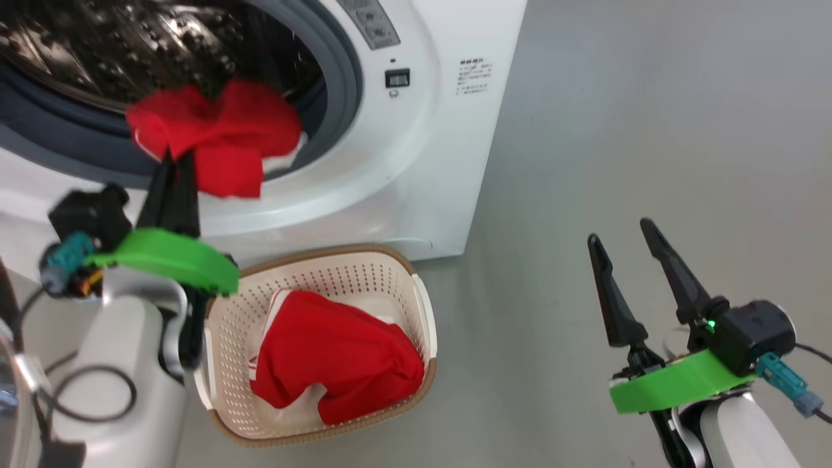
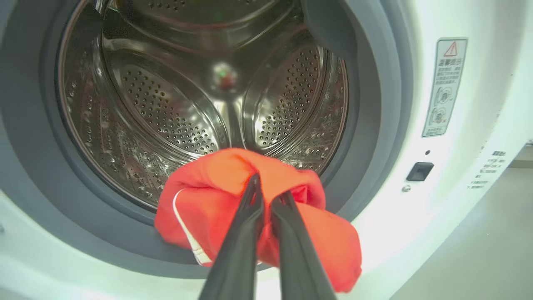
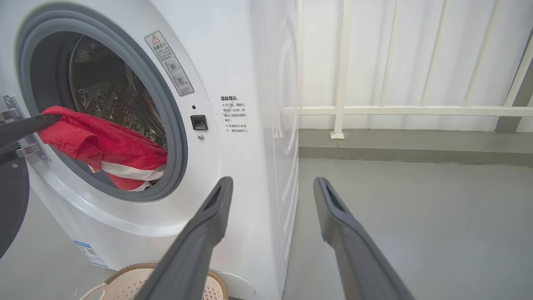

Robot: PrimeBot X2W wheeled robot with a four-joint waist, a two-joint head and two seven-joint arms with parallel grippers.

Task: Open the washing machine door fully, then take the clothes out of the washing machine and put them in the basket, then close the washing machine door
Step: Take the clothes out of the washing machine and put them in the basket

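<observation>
- Red cloth first: one garment [image 1: 214,140] hangs at the mouth of the washing machine [image 1: 448,130]. It is draped over the lower lip of the grey gasket [image 2: 366,125], partly outside the opening.
- Tool state, left gripper [image 2: 270,187]: fingers pressed nearly together, pinching a fold near the top of that garment. Cloth bulges on either side of them.
- Tool state, right gripper [image 1: 619,232]: fingers spread wide with nothing between them, over bare floor [image 1: 650,130], well to the right of the machine.
- Access: washing machine door [image 3: 11,200] shows as a dark rim at the left edge of the right wrist view, swung away from the opening. Whether it is fully open cannot be read.
- Receiving end: basket [image 1: 338,250] sits on the floor just in front of the machine, below the opening. A second garment [image 1: 331,351], red with white trim, lies inside and covers most of its bottom.
- Steel drum [image 2: 166,112] looks bare behind the held cloth in the left wrist view. Its lowest front part is hidden by the cloth, so a leftover piece cannot be ruled out.
- Progress, as a judgement: door opened, one piece in the basket, one piece gripped at the threshold, roughly past the midpoint.
- Left to do: carry the held piece down into the basket, release it, check the drum, then close the door.
</observation>
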